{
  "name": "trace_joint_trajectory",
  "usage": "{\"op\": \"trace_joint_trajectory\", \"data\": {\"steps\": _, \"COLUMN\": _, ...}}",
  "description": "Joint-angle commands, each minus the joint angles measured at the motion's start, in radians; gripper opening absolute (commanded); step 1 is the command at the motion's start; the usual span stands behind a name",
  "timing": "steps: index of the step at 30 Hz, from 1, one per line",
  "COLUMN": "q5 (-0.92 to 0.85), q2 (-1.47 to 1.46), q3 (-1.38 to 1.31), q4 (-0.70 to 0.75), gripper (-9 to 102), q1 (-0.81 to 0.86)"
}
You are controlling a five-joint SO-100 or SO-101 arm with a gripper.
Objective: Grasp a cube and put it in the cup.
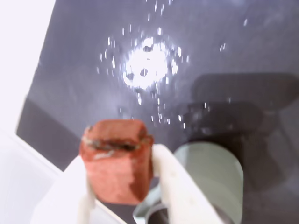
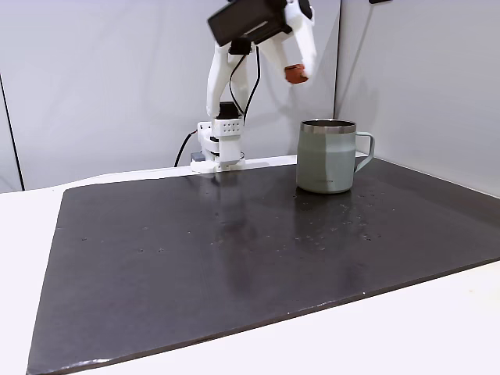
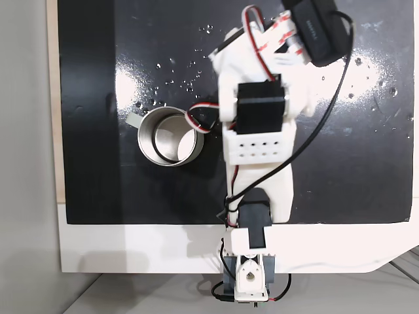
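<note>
I see the dark surface (image 2: 195,258) carrying the cup (image 2: 326,156), upright with its mouth open. My claw (image 2: 295,72) hangs high above it, clamped on the cube (image 2: 294,74). In the front fixed view the cup sits below and slightly right of the claw; in the wrist view the cup (image 1: 215,177) lies lower right of the cube (image 1: 117,161). I judge a short shift, then release.

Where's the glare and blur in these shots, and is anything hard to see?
Wrist view: a bright glare patch on the mat, and the cube in the claw is close and soft; the cup below is blurred. A fixed view: even light, faint reflections on the mat. Top-down fixed view: white glare patches beside the cup.
</note>
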Motion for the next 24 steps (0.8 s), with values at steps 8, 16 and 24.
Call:
{"op": "trace_joint_trajectory", "data": {"steps": 8, "q5": 0.023, "q2": 0.334, "q3": 0.434, "q4": 0.006, "gripper": 1, "q1": -0.193}}
{"op": "trace_joint_trajectory", "data": {"steps": 16, "q5": 0.026, "q2": 0.417, "q3": 0.630, "q4": 0.006, "gripper": 0, "q1": -0.230}}
{"op": "trace_joint_trajectory", "data": {"steps": 24, "q5": 0.051, "q2": 0.379, "q3": 0.675, "q4": 0.012, "gripper": 0, "q1": -0.290}}
